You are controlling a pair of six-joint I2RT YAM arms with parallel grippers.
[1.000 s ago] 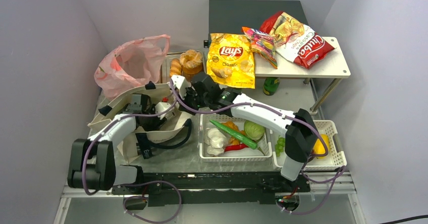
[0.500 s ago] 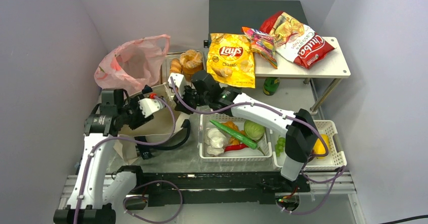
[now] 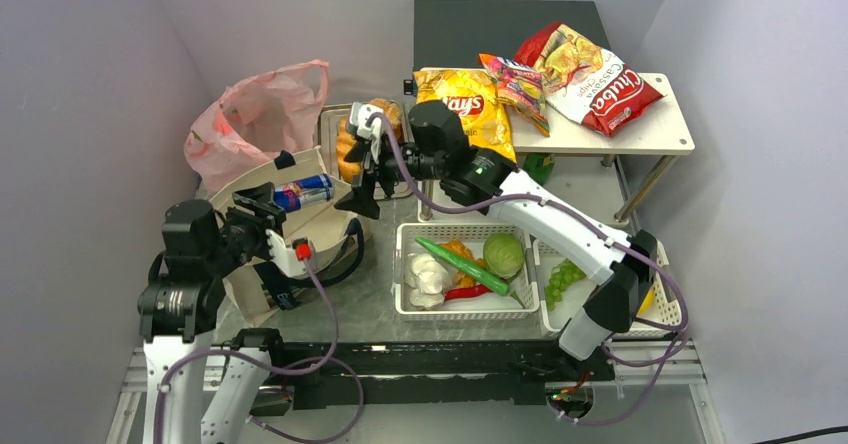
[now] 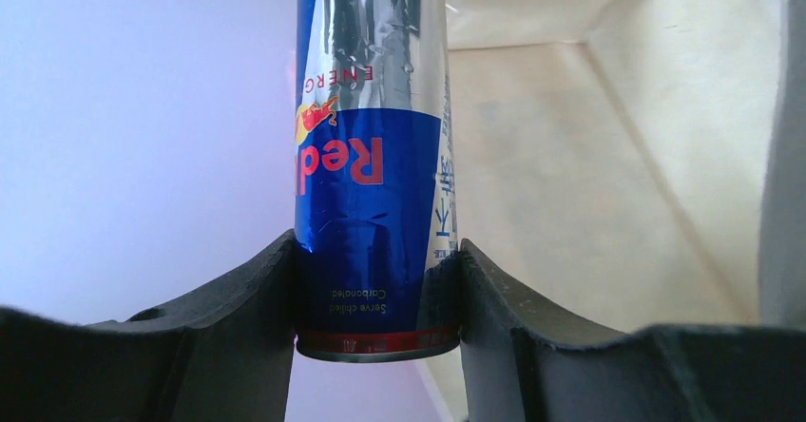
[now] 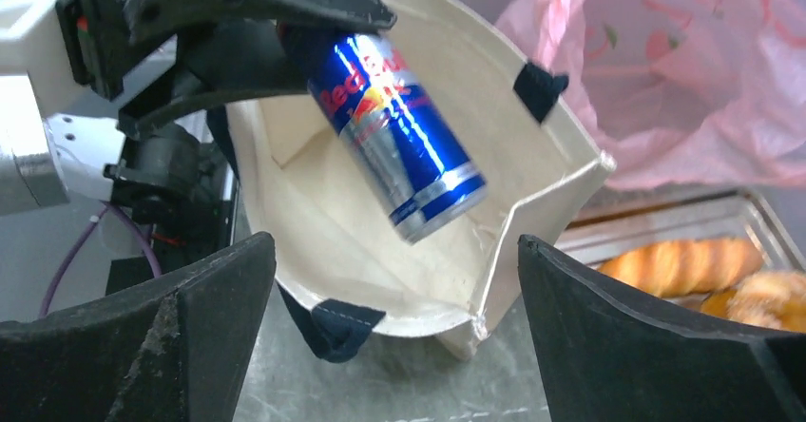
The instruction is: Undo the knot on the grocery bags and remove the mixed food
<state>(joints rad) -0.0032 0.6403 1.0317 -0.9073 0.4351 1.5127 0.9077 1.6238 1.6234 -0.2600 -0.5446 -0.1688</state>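
While resting mouth-up on the left of the desk [image 3: 380, 309]: tote [image 3: 255, 176], gaping, gripped by neither pincer. Behind it, near the wall: pink bag [image 3: 255, 124], untied and open. Right of centre: white basket [image 3: 465, 314] with cabbage [image 3: 503, 257], long green vegetable [image 3: 465, 267] and garlic [image 3: 428, 279]. Just right of that: grapes [image 3: 560, 279]. On the side desk [image 3: 590, 134]: Lay's bag [image 3: 480, 104]. In a tray [image 5: 665, 220] behind the tote: buns [image 3: 346, 146].

Above the tote's mouth, tilted: can [image 3: 303, 192], clamped at its top end by the left pincer [image 4: 377, 251], most of its length sticking out free. Near the tote's rim, on the tray side: right pincer [image 5: 396, 251], spread wide, gripping nothing.

Likely trouble from here:
- Slipping of the can, given smooth metal, a short hold at one end and the tilt. Then a drop back into the tote or onto the desk, and rolling.
- Sagging of the unsupported tote over whatever remains inside; cannot tell whether anything does.
- A knock between can and right pincer, being so near each other.

Best moved slowly and kept apart.
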